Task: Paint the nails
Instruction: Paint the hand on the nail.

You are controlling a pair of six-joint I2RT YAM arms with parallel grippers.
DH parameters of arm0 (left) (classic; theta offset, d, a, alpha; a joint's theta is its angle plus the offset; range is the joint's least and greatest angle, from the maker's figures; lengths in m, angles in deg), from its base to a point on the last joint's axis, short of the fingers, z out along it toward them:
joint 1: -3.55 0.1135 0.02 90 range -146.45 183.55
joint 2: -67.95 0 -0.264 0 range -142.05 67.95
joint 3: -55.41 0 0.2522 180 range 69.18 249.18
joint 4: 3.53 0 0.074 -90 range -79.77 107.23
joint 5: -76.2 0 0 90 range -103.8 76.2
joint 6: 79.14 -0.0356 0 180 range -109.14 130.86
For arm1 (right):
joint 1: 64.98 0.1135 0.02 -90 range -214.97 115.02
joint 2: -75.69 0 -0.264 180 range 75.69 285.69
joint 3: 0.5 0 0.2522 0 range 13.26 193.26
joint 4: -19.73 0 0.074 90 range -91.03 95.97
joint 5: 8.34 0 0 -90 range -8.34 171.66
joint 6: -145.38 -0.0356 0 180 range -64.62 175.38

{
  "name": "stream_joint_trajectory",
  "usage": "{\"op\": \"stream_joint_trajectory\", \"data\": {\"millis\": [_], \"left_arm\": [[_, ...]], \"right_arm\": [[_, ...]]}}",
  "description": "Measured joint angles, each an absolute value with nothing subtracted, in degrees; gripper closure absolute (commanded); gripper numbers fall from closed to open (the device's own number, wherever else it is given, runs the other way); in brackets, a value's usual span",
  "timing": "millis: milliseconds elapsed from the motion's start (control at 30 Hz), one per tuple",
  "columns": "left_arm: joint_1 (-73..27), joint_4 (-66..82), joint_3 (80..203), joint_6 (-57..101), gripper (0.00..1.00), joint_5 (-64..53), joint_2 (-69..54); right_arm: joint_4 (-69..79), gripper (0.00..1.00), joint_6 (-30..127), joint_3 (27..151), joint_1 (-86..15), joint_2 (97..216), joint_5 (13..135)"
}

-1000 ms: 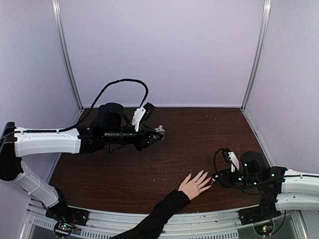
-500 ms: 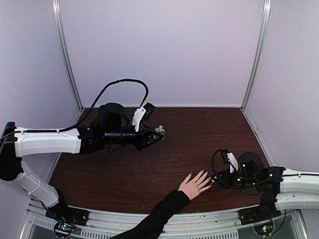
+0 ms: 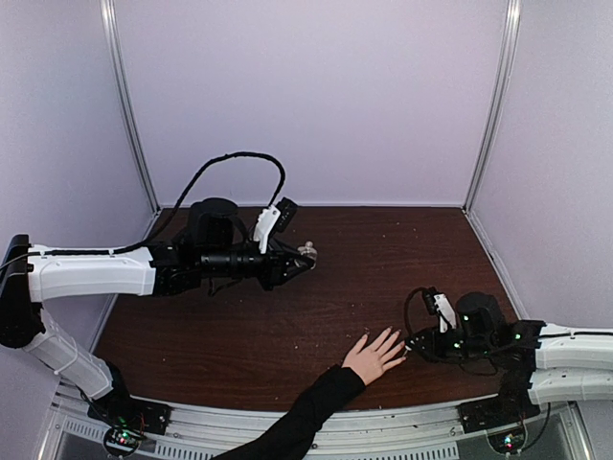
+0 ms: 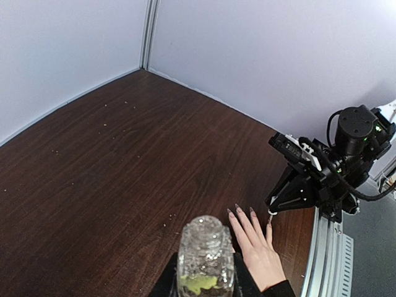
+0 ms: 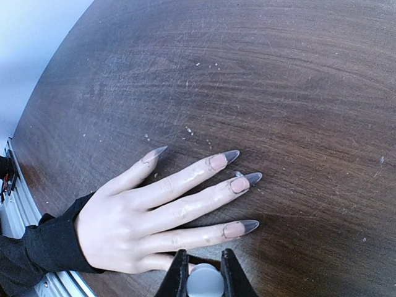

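Nails [image 5: 240, 183] long, pointed, pink, grey-tipped; left claw [image 3: 299, 261] clenches bottle [image 4: 206, 257]; right claw [image 5: 203, 263] clenches white cap [image 5: 205, 283]

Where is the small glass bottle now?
In the top view, the bottle sits clamped in the left gripper, above the far middle of the table, well apart from the hand.

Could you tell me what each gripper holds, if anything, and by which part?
The left gripper holds the clear glass bottle by its lower body. The right gripper pinches a small white piece; which part, I cannot tell.
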State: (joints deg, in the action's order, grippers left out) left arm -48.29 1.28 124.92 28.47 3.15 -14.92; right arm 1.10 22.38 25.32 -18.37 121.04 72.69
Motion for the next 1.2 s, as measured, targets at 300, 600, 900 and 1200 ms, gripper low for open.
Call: {"op": "stream_joint_trajectory", "data": {"millis": [300,600,900,1200], "left_arm": [[-48.3,1.3,124.9,28.5,1.0,3.1,-14.9],[-48.3,1.3,124.9,28.5,1.0,3.1,-14.9],[-48.3,1.3,124.9,28.5,1.0,3.1,-14.9],[-48.3,1.3,124.9,28.5,1.0,3.1,-14.9]], "right_arm": [[1.1,1.0,22.3,25.3,-18.4,121.1,72.7],[1.1,1.0,21.9,25.3,-18.3,120.9,72.7],[0.6,1.0,21.5,25.3,-17.8,120.0,72.7],[-0.9,1.0,21.0,25.3,-17.7,119.7,73.0]]}}
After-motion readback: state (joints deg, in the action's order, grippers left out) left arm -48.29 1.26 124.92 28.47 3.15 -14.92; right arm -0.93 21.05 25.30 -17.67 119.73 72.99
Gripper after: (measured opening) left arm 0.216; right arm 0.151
